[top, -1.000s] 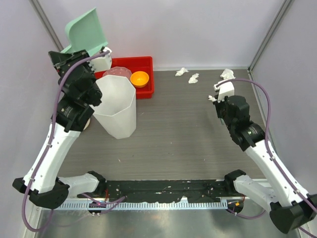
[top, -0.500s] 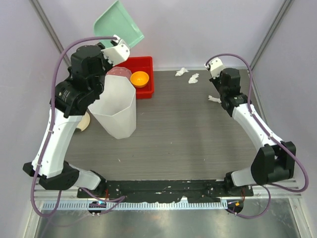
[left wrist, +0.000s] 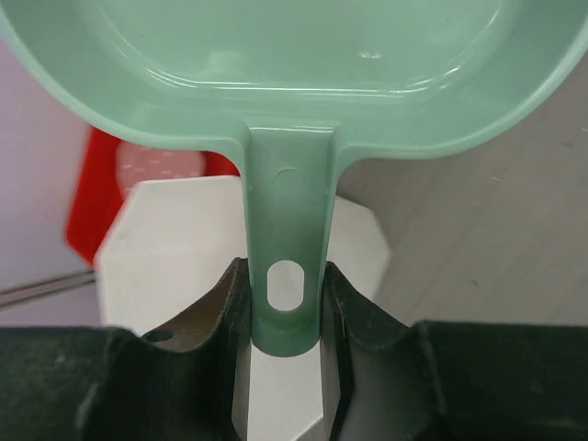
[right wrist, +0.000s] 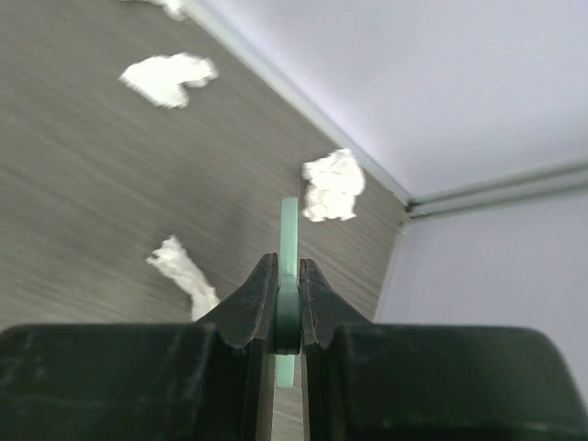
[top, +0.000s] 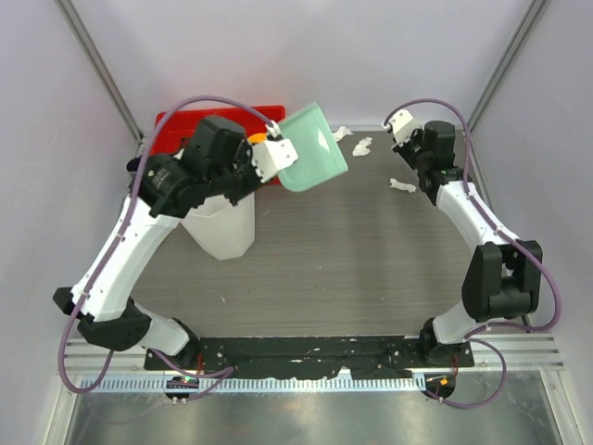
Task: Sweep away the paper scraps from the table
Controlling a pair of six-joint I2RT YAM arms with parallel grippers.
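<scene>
Several white paper scraps lie at the back right of the table (top: 352, 260): one (top: 341, 133), another (top: 362, 146) and a third (top: 402, 185). My left gripper (top: 271, 154) is shut on the handle (left wrist: 287, 230) of a mint-green dustpan (top: 312, 159), held tilted above the table beside the bin. My right gripper (top: 419, 153) hovers by the back right corner, shut on a thin green flat tool (right wrist: 289, 230) seen edge-on. In the right wrist view, scraps lie ahead (right wrist: 333, 186), to the left (right wrist: 184, 271) and farther off (right wrist: 170, 76).
A large white faceted bin (top: 222, 232) stands at the left under my left arm; it also shows in the left wrist view (left wrist: 175, 239). A red tray (top: 185, 122) with an orange bowl (top: 257, 139) sits behind it. Walls and rails close the back and right sides.
My left arm swung the dustpan down from high at the back to still well above the table, right of the bin. My right gripper shifted slightly toward the back corner.
</scene>
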